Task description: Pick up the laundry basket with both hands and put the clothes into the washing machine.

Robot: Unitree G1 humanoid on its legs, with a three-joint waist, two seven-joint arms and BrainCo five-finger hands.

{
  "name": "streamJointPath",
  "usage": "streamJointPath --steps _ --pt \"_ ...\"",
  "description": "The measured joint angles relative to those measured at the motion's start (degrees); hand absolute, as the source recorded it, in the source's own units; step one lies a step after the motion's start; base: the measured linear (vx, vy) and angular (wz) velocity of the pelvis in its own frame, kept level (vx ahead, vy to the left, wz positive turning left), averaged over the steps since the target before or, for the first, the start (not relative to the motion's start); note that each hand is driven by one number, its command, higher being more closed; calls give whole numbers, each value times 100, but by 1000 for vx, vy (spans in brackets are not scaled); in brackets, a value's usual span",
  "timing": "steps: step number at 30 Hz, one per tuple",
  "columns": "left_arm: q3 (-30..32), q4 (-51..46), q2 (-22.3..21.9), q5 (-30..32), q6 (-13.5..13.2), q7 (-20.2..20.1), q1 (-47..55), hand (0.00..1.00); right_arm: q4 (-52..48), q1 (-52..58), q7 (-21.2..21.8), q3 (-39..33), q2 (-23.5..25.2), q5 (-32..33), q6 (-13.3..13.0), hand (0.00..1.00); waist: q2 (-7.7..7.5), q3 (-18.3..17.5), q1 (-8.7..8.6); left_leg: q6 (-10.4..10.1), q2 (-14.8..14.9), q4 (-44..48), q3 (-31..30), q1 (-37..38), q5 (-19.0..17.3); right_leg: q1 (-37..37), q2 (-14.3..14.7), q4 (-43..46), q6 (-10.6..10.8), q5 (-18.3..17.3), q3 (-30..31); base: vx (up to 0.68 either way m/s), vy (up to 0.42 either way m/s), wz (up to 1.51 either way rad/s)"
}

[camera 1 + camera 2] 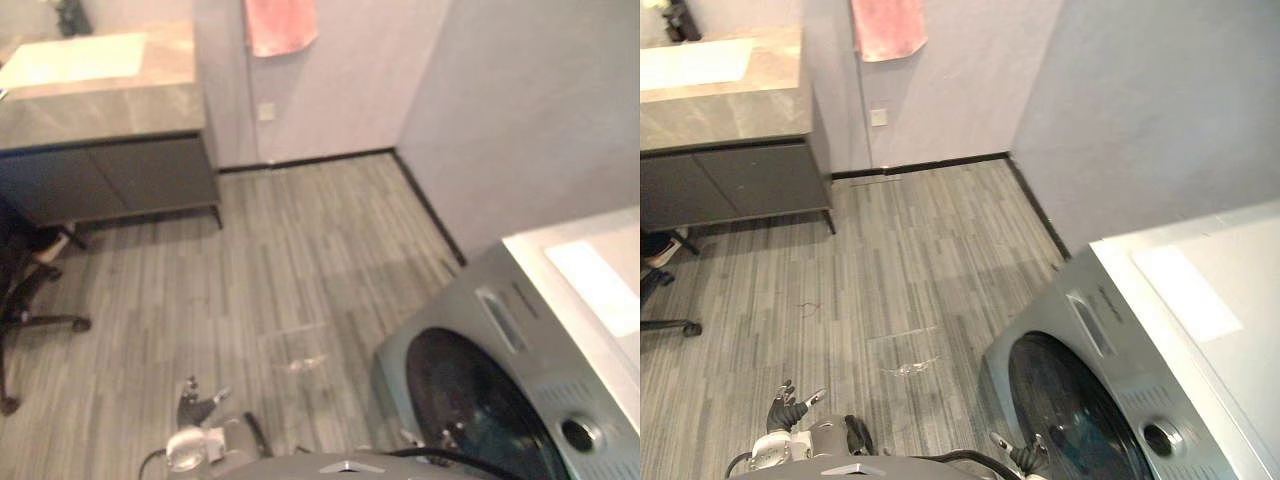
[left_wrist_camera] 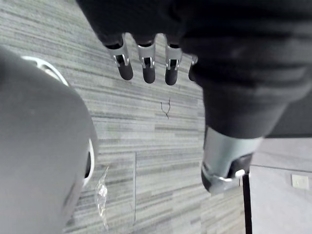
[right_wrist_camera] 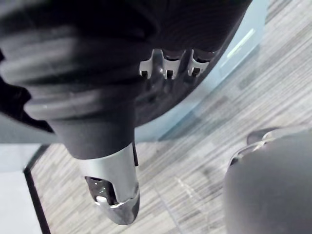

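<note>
Left hand (image 1: 200,405) hangs low over the grey plank floor (image 1: 300,260), fingers straight and slightly apart, holding nothing. Right hand (image 1: 1023,456) (fingers loose, also empty) hangs just before the washing machine (image 1: 1120,340), whose dark round door (image 1: 1060,420) is beyond its fingertips.

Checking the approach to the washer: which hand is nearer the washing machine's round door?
Right. The right hand sits just before the lower left edge of the door; the left hand hangs over the floor, well off to its left.
</note>
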Motion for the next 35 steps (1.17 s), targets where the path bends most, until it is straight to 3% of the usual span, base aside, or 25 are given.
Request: streamJointPath --steps 1,3,7,8,9,11,12,13,15,17,19,20,21,22,24,25,35 --pt "-12 53 175 12 -2 4 -2 0 60 -12 6 83 114 0 -21 0 -127 -34 -4 41 -259 -244 -84 19 53 40 -115 -164 -36 25 50 132 137 58" --pt "-8 72 318 9 -3 11 -41 0 133 -114 4 96 234 -3 -15 0 -294 -29 7 57 -422 -290 -182 6 56 187 -158 -415 -53 58 174 163 153 47" --pt "-50 207 361 5 -2 14 -54 0 362 -277 5 102 237 -42 -14 0 -339 -70 16 38 -655 -599 -220 243 157 341 -300 -476 13 156 181 21 35 8" --pt "-49 309 395 0 -8 13 -56 0 470 -361 2 106 193 -108 -15 0 -346 -100 -11 -82 -837 -1027 -206 453 262 271 -408 -260 54 130 180 -79 51 -14" --pt "-60 320 370 -5 -2 10 -56 0 548 -494 3 135 120 -221 17 0 -331 -92 -13 -398 -1010 -1501 -171 652 197 9 -550 231 66 16 217 -84 60 -25" --pt "-180 337 276 -25 6 11 -48 0 496 -633 12 298 -70 -248 14 0 -156 34 -41 -499 -1140 -2164 -165 931 330 -719 -631 1508 46 174 433 -99 104 -29" --pt "-301 414 292 -51 9 8 -39 0 465 -694 16 344 -117 -259 -25 0 48 49 -113 -497 -1114 -2385 -217 1051 482 -1086 -632 2092 -68 263 497 -108 118 -2" --pt "-369 475 305 -60 6 3 -41 0 465 -719 19 378 -153 -257 -28 0 57 58 -160 -506 -1105 -2431 -233 1083 513 -1113 -635 2114 -97 181 495 -82 60 22" --pt "-494 497 370 -63 -1 -16 -92 0 456 -729 24 570 -124 -257 -24 0 16 103 -135 -518 -1091 -2515 -317 1118 524 -1252 -601 1894 -26 -159 493 -36 -29 28" --pt "-560 539 355 -53 -3 -28 -138 0 437 -725 11 585 -47 -254 -36 0 -11 85 -143 -579 -1060 -2529 -452 1023 563 -1259 -504 1172 -2 -253 632 12 -71 45" --pt "-664 499 437 -34 -23 -23 -140 0 497 -716 8 614 2 -255 -15 0 -201 -8 -91 -685 -1229 -2677 -493 976 646 -1251 -571 472 23 -215 833 26 -78 40" --pt "-671 531 435 14 -15 -21 -178 0 506 -713 1 610 44 -253 -4 0 -255 -31 -82 -713 -1299 -2848 -545 1036 742 -1257 -634 448 177 -35 799 26 -66 40" --pt "-669 533 402 37 -18 -9 -182 0 501 -690 3 615 17 -257 -4 0 -283 -54 -107 -693 -1305 -2879 -544 1036 764 -1236 -660 368 182 13 771 39 -38 26" --pt "-617 532 363 35 -21 36 -171 0 505 -626 2 634 -25 -258 -7 0 -226 -90 -23 -474 -1271 -2859 -552 1073 927 -1167 -656 251 177 107 723 62 -32 8" --pt "-551 606 194 37 -15 42 -109 0 510 -613 1 705 -132 -258 -19 0 -31 -169 -40 -529 -1156 -2880 -600 1157 1095 -885 -471 -86 206 189 658 106 -24 -5" --pt "-550 624 189 30 -16 38 -86 0 545 -603 4 732 -140 -272 -9 0 -21 -250 -73 -521 -1146 -2881 -663 1181 1077 -711 -408 -353 175 230 656 139 8 8" --pt "-697 812 516 -342 -20 -100 -103 0 977 -706 4 546 38 -455 18 0 -295 -470 -163 -432 -1364 -2879 -814 1221 991 -404 -429 -821 301 642 821 139 19 9"
